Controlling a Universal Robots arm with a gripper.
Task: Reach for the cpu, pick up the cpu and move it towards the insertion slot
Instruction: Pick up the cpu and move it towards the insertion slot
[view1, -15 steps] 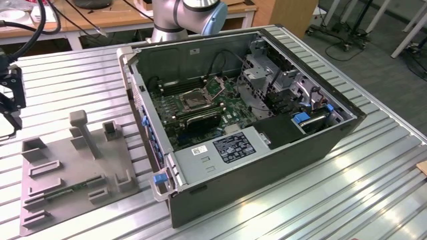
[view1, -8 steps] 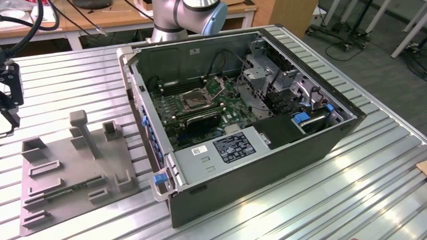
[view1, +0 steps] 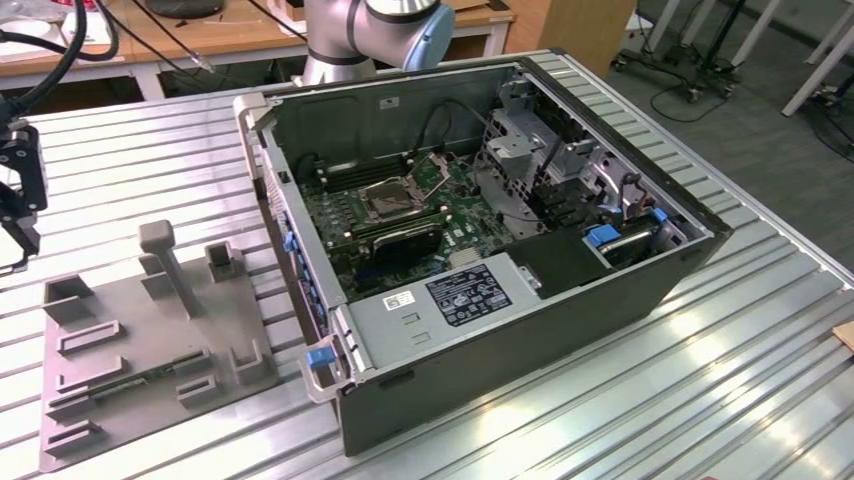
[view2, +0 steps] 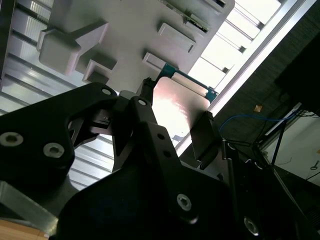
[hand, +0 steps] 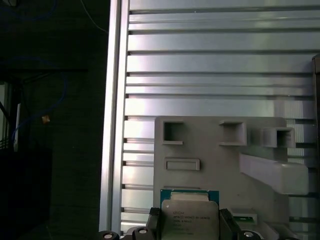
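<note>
Over grey fixture, gripper clenched on cpu, fingers pressing its opposite edges

We see the cpu as a small flat square chip, its silvery metal lid facing the first wrist view (there is print on it, which we leave unread), with a thin green edge around the lid. The gripper pinches it on two opposite sides. The insertion slot is a square silvery frame around a dark centre on green board. It lies just off the exterior view's middle, toward eleven o'clock. The gripper with the cpu hangs well apart from it, toward nine o'clock.
</note>
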